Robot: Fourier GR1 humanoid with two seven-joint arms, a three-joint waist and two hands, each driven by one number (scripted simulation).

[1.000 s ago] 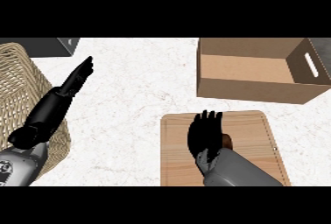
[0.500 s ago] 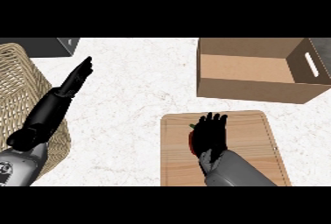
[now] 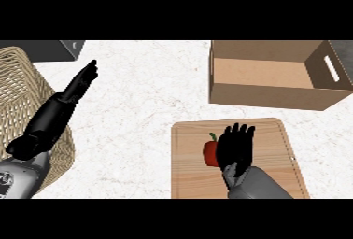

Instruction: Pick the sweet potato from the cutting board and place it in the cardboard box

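On the wooden cutting board (image 3: 272, 140) at the lower middle lies a red vegetable (image 3: 210, 152) with a small green stem. My right hand (image 3: 236, 145) is over the board, fingers straight and pointing away from me. It sits against the vegetable's right side and hides part of it. No finger curls round it. The open cardboard box (image 3: 276, 95) stands beyond the board at the upper right, and nothing shows inside it. At the left, my left hand (image 3: 77, 86) rests open over the counter with its fingers pointing up.
A wicker basket (image 3: 21, 79) fills the left edge, under my left forearm. A dark object (image 3: 48, 50) sits at the top left corner. White marbled counter lies between the basket, the board and the box.
My right hand has shifted slightly right and back toward me, uncovering more of the red vegetable on its left. The left arm has not moved.
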